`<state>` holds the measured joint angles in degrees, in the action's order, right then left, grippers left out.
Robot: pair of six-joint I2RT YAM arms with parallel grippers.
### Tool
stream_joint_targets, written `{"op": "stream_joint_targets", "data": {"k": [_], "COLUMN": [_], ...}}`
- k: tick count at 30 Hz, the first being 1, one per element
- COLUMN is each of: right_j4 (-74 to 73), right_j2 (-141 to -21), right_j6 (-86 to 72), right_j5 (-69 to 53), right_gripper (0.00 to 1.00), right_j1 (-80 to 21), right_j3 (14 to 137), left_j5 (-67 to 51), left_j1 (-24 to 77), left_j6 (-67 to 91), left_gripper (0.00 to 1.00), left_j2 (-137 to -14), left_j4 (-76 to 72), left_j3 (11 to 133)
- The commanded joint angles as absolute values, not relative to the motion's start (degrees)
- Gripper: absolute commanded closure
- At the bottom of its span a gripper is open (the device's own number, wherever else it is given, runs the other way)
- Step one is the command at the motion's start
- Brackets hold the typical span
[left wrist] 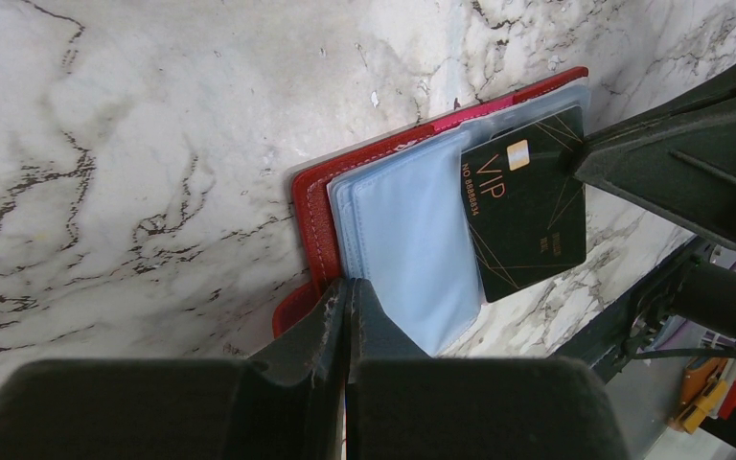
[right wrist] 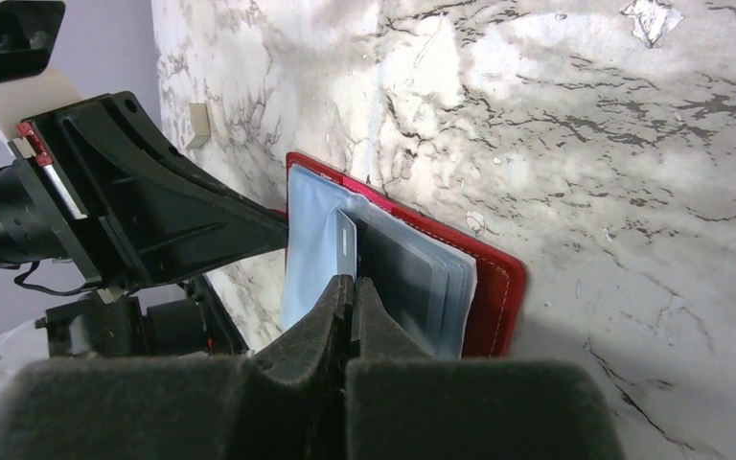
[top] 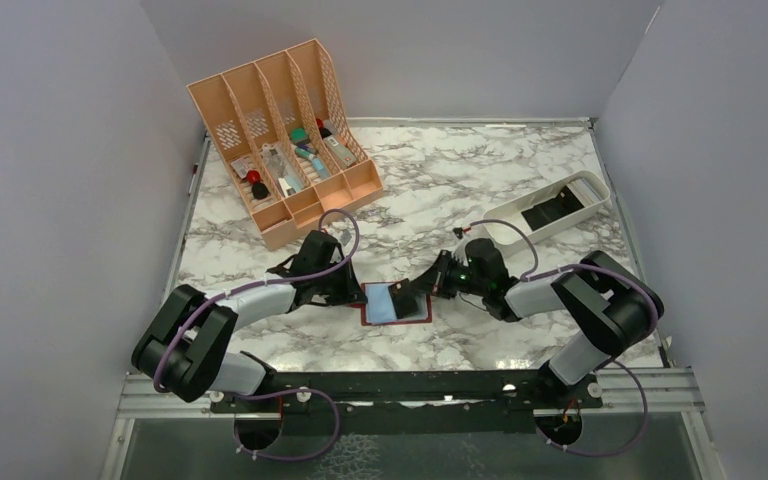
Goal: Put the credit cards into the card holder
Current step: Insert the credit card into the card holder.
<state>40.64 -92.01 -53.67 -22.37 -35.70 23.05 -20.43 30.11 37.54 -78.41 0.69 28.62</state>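
Between both arms, the black gold-lined plastic VIP credit card (left wrist: 527,206) looks stiff, light and slick, best nipped by its outer edge. It lies half across the clear sleeves of the open dark red leather-like card holder (left wrist: 311,216). There the right pincer (right wrist: 352,285) pinches it, while the left pincer (left wrist: 348,286), pressed together, clamps the holder's floppy edge on the white marble counter (left wrist: 105,144).

Both arms stretched low toward the centre, left gripper (left wrist: 348,287) pinched closed, right gripper (right wrist: 353,284) likewise, tips facing
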Motion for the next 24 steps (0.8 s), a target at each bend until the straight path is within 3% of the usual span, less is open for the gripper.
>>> {"op": "stream_joint_targets", "data": {"k": [1,11,24], "right_j4": [46.1,51.5,57.7], "right_j2": [-94.0,-97.7,-98.6], "right_j6": [-55.0,-55.9,-58.7], "right_j5": [-22.8,-21.5,-11.3], "right_gripper": [0.99,0.99,0.99], "right_j1": [-36.6,-37.9,-43.1], "right_j3": [22.1,22.1,19.9], "left_j5": [-21.1,-21.6,-23.1], "left_j1": [30.1,30.4,31.3], "left_j6": [37.6,38.2,41.0], "left_gripper": [0.97,0.97,0.97], "left_j2": [-78.4,-78.3,-77.3], "left_j4": [1.6,1.1,-0.6], "left_j3": [27.2,27.0,25.8]}}
